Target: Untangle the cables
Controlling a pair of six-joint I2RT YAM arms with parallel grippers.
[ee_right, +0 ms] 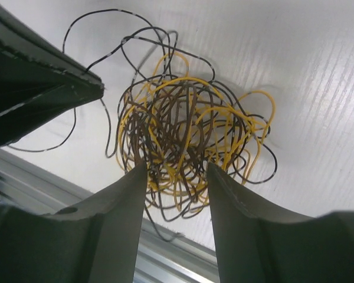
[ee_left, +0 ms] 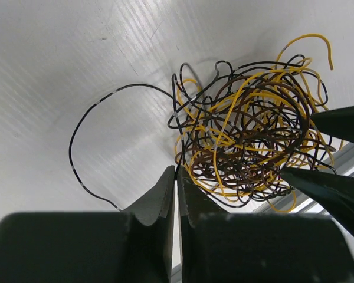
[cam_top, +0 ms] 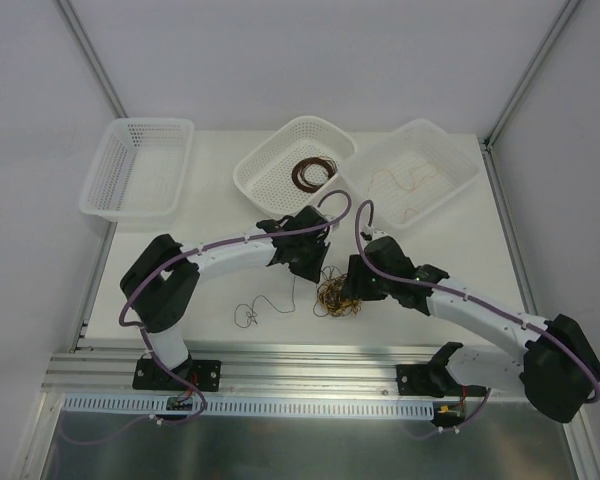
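Note:
A tangle of cables, black, dark brown and yellow-orange, lies on the white table near its front edge. It also shows in the left wrist view and the right wrist view. My left gripper is just left of the tangle. Its jaws are shut, pinching a thin black cable that loops out to the left. My right gripper is at the tangle's right side. It is open, with its fingers either side of the tangle's lower loops.
Three white mesh baskets stand at the back: an empty left one, a middle one with a dark brown coil, and a right one with a tan-orange cable. A metal rail runs along the table's front edge.

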